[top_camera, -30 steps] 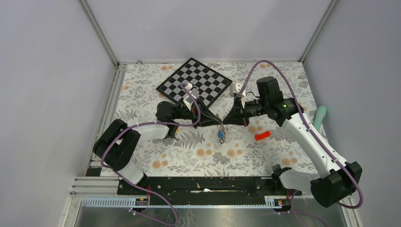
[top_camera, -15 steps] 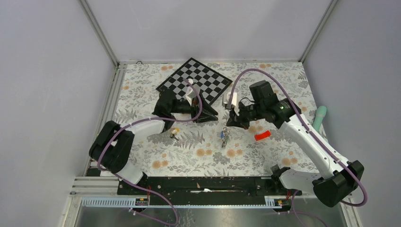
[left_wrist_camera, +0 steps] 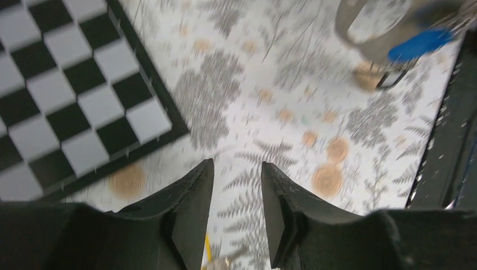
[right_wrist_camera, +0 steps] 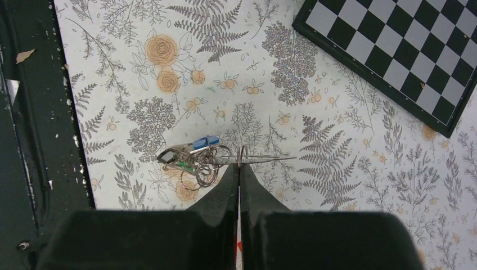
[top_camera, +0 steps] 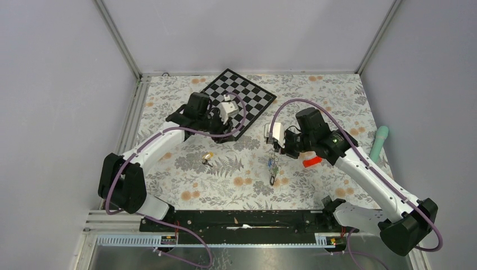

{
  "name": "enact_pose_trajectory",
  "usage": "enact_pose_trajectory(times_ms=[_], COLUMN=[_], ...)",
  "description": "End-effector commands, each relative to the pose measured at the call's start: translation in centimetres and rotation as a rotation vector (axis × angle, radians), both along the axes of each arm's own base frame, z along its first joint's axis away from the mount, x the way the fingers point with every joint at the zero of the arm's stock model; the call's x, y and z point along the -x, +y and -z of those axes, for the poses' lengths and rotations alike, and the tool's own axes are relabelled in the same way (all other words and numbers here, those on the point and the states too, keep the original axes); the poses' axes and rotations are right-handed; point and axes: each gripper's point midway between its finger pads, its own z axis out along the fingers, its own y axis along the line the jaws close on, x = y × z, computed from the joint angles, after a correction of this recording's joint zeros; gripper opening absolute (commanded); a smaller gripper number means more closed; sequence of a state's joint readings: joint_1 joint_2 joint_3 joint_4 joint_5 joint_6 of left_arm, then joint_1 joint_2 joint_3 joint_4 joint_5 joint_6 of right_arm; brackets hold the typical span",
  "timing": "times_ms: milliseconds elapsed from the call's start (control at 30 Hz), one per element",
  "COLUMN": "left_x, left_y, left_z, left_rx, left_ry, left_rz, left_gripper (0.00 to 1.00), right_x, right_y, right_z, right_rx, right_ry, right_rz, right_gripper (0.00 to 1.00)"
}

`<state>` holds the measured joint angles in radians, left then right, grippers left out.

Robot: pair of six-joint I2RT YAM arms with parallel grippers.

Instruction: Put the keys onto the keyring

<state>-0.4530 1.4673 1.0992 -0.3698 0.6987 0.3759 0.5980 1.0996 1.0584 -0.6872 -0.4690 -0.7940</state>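
My right gripper [right_wrist_camera: 239,164] is shut on a thin wire ring of the keyring [right_wrist_camera: 203,164]. The bunch hangs past its tips, with a blue-tagged key [right_wrist_camera: 205,142] and a green-tagged key [right_wrist_camera: 183,165] on it. From above, the right gripper [top_camera: 275,150] holds the keyring [top_camera: 273,166] dangling over the floral cloth. My left gripper [left_wrist_camera: 237,166] is open with nothing between its fingers, hovering by the checkerboard's corner; seen from above, the left gripper [top_camera: 229,134] is well left of the bunch. A yellow-tagged key [top_camera: 207,158] lies loose on the cloth, and the yellow tag [left_wrist_camera: 206,247] shows below the left fingers.
A black-and-white checkerboard [top_camera: 232,100] lies at the back centre. A small red object [top_camera: 311,162] sits just right of the right gripper. A mint-green cylinder [top_camera: 380,140] rests at the right edge. A black rail [top_camera: 242,219] runs along the near edge.
The two grippers were together at the centre; my left gripper has opened and drawn back left toward the checkerboard. The right gripper moved nearer with the bunch. The yellow-tagged key now shows on the cloth.
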Motion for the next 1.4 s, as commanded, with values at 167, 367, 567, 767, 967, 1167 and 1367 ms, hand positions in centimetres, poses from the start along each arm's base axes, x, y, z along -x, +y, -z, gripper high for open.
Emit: enact_pose_trajectory(times_ms=[167, 367, 567, 767, 967, 1167, 1367], left_x=[0.6, 0.3, 2.2, 2.6, 2.4, 1.6, 1.4], left_y=[7.8, 11.1, 11.7, 12.1, 13.3, 13.7, 13.2], left_z=[4.0, 7.2, 9.6, 10.4, 11.7, 11.9, 12.5], left_rx=[-0.365, -0.465, -0.486, -0.489, -0.531, -0.545, -0.557], left_ry=[0.085, 0.251, 0.423, 0.479, 0.484, 0.457, 0.47], left_rz=[-0.145, -0.217, -0.27, -0.391, -0.494, -0.538, -0.535], left_gripper=[0.53, 0.52, 0.37, 0.38, 0.4, 0.42, 0.41], right_x=[-0.1, 0.6, 0.6, 0.4, 0.2, 0.2, 0.3], right_y=[2.2, 2.9, 2.7, 2.8, 2.9, 2.9, 2.8], right_z=[0.3, 0.5, 1.1, 1.7, 1.9, 2.1, 2.0], right_rx=[-0.107, -0.148, -0.143, -0.133, -0.128, -0.127, -0.13], right_ry=[-0.034, -0.003, -0.002, 0.019, 0.029, 0.038, 0.036], right_rz=[-0.065, -0.086, -0.075, -0.067, -0.058, -0.056, -0.055], right_gripper=[0.0, 0.0, 0.0, 0.0, 0.0, 0.0, 0.0])
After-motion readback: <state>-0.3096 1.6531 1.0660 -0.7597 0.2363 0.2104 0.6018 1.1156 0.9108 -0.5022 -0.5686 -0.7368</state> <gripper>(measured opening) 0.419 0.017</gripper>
